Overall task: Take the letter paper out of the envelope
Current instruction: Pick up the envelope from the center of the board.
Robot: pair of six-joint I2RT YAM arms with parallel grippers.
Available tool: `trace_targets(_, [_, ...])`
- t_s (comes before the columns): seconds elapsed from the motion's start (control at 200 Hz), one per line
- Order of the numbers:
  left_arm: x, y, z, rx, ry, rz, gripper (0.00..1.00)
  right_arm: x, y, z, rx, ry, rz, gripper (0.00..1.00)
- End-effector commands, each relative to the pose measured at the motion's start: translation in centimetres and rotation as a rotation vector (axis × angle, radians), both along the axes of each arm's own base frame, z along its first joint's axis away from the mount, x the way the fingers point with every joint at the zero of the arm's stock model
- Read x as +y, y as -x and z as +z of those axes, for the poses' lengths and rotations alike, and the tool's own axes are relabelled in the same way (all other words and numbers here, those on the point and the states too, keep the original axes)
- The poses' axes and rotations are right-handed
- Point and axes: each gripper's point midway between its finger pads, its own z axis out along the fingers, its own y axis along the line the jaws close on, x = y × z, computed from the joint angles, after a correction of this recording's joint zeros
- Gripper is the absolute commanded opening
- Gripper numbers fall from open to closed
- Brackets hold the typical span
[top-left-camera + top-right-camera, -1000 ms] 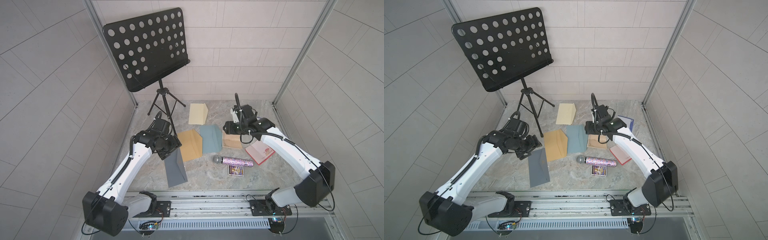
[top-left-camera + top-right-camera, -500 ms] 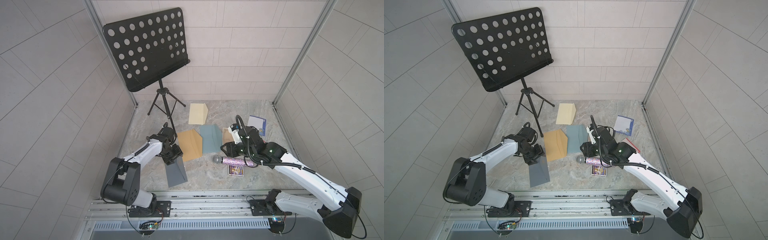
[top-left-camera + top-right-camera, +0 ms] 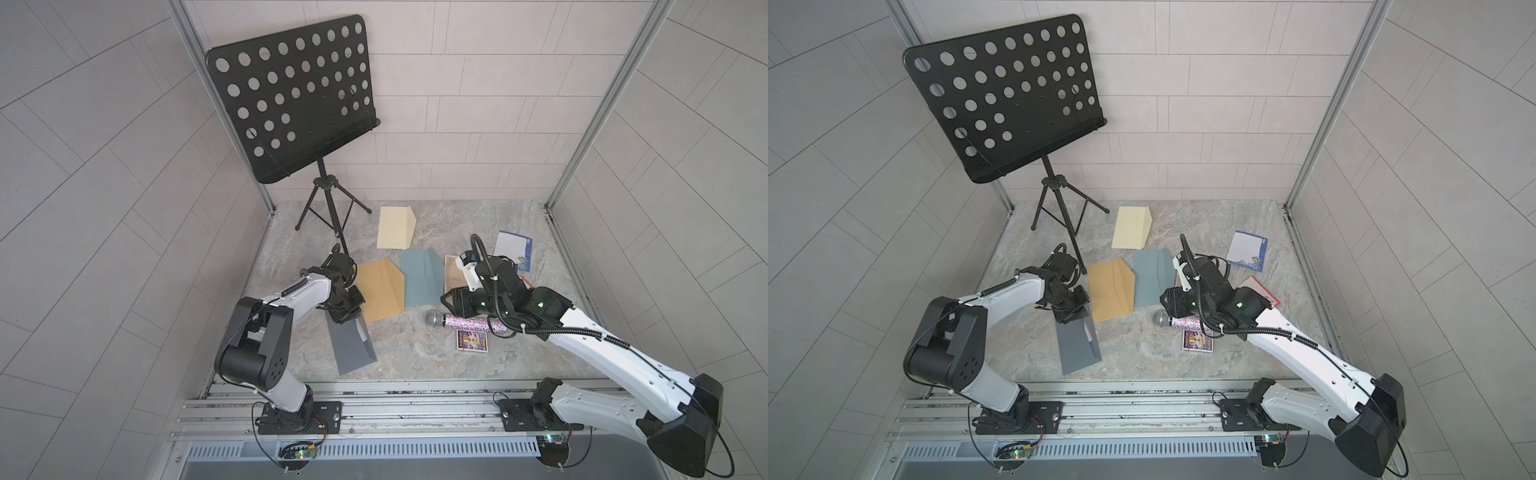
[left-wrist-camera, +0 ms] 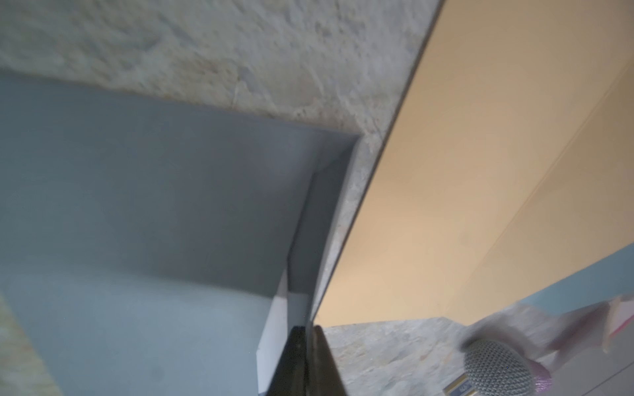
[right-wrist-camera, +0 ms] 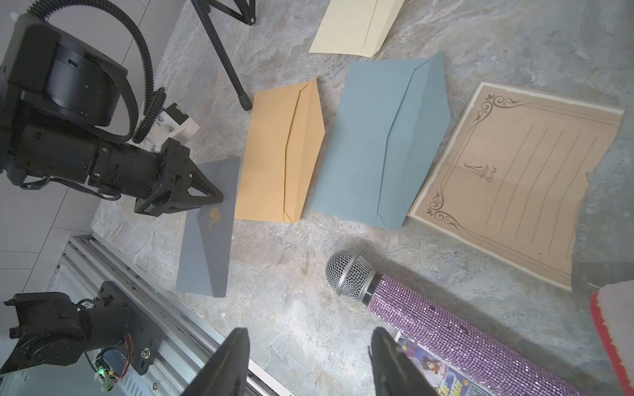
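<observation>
My left gripper (image 5: 216, 199) is closed right down, with its tips on the mouth end of the grey envelope (image 3: 351, 347). I can't tell whether they pinch the flap, the paper or nothing. The left wrist view shows the two fingers (image 4: 298, 363) pressed together, and just beside them a white sliver of letter paper (image 4: 272, 327) sits inside the envelope's opening. The right wrist view hides that paper but shows a gold emblem on the envelope by the tips. In both top views the envelope lies on the stone table (image 3: 415, 353), its far end just beside the tan envelope (image 3: 382, 291).

My right gripper (image 5: 308, 360) is partly open and holds nothing, above bare table near the head of the microphone (image 3: 465, 321).
</observation>
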Motion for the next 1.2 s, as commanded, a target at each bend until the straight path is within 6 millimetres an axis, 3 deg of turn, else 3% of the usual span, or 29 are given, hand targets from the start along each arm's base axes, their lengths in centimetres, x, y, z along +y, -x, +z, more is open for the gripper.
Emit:
trace_targets(0.0, [0.2, -0.8, 1.6, -0.035, -0.019, 0.031, 0.0, 0.8, 0.1, -0.6, -0.042, 0.033, 0.045, 0.6])
trace_targets(0.27, [0.8, -1.6, 8.0, -0.124, 0.0, 0.208, 0.0, 3.9, 0.4, 0.8, -0.29, 0.087, 0.165, 0.74])
trace_targets(0.535, [1.2, -2.2, 14.3, -0.164, 0.016, 0.355, 0.0, 8.3, 0.8, 2.8, -0.436, 0.095, 0.302, 0.79])
trace_targets(0.79, [0.3, -1.9, 16.9, -0.153, 0.073, 0.436, 0.0, 11.6, 0.6, 4.0, -0.484, 0.066, 0.392, 0.79])
trace_targets(1.025, [-0.4, -1.8, 18.2, -0.152, 0.108, 0.454, 0.0, 13.8, 0.8, 3.2, -0.464, 0.053, 0.445, 0.79])
trace_targets(1.196, [-1.1, -1.7, 19.0, -0.157, 0.136, 0.456, 0.0, 14.4, -0.1, 1.9, -0.444, 0.099, 0.434, 0.78])
